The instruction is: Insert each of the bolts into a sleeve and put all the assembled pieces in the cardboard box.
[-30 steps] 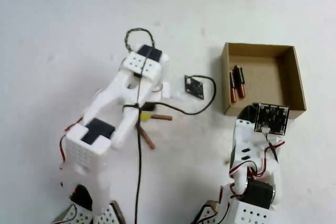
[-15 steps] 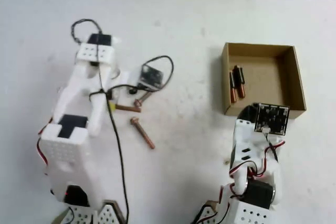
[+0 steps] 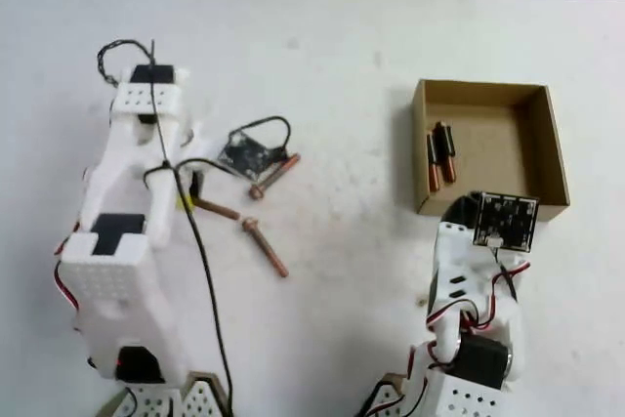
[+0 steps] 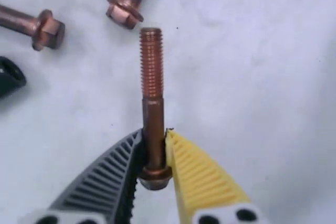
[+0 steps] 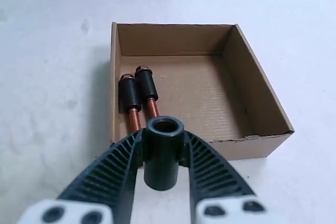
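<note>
Currently the left claw (image 4: 155,137) is clamped on a bolt (image 4: 151,72) at the left of the high view, two loose bolts (image 3: 266,246) lying nearby. The right claw (image 5: 164,137) grips a sleeve (image 5: 164,156) beside the cardboard box (image 5: 254,93), which holds two assembled pieces (image 5: 129,94).

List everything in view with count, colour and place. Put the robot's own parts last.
table: one, white, under everything.
cardboard box: one, brown, open, on the table near the right arm.
assembled pieces: two, copper bolts in black sleeves, side by side along one box wall.
loose bolts: two, copper, lying on the table near the left end effector.
held bolt: one, copper, gripped at its head end.
sleeves: two, black, one held just outside the box, one on the table near the loose bolts.
left end effector: grey and yellow, shut on the held bolt.
right end effector: black, shut on one sleeve.
</note>
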{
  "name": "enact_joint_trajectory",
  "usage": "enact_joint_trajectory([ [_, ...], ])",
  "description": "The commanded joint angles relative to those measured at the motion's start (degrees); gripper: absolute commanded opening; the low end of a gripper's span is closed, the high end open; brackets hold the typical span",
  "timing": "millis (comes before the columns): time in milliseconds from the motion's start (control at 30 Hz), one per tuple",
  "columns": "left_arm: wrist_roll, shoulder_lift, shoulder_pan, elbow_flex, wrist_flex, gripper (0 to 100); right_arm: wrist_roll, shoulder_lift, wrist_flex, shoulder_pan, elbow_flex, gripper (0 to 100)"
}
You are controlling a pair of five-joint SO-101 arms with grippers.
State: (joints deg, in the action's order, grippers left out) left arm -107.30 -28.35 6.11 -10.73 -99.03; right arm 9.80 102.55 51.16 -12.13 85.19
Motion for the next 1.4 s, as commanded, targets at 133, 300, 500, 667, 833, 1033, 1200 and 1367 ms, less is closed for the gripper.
enact_joint_trajectory([
  [133, -0.6, -4.4, 1.0, -3.3, 3.8, 2, -0.1, 0.7, -0.4, 0.0, -0.5, 1.8],
  [300, -0.6, -8.4, 2.6, -8.6, 3.6, 2, -0.1, 0.7, -0.4, 0.0, -0.5, 1.8],
  [500, 2.6, -14.4, 3.4, -13.1, 3.5, 2, -0.1, 0.7, -0.4, 0.0, -0.5, 1.8],
  [667, 8.4, -16.1, 3.1, -16.9, 2.5, 7, -0.1, 0.7, -0.4, 0.0, -0.5, 1.8],
  [833, 10.3, -16.2, 3.1, -20.5, -2.0, 13, -0.1, 0.7, -0.4, 0.0, -0.5, 1.8],
  [1033, 10.4, -15.9, 3.1, -20.3, -2.9, 14, -0.1, 0.7, -0.4, 0.0, -0.5, 1.8],
  [1200, 15.5, -15.8, 2.7, -20.8, -2.9, 14, -0.1, 0.7, -0.4, 0.0, -0.5, 1.8],
  [1367, 17.7, -14.5, 1.0, -20.8, -2.9, 14, -0.1, 0.7, -0.4, 0.0, -0.5, 1.8],
])
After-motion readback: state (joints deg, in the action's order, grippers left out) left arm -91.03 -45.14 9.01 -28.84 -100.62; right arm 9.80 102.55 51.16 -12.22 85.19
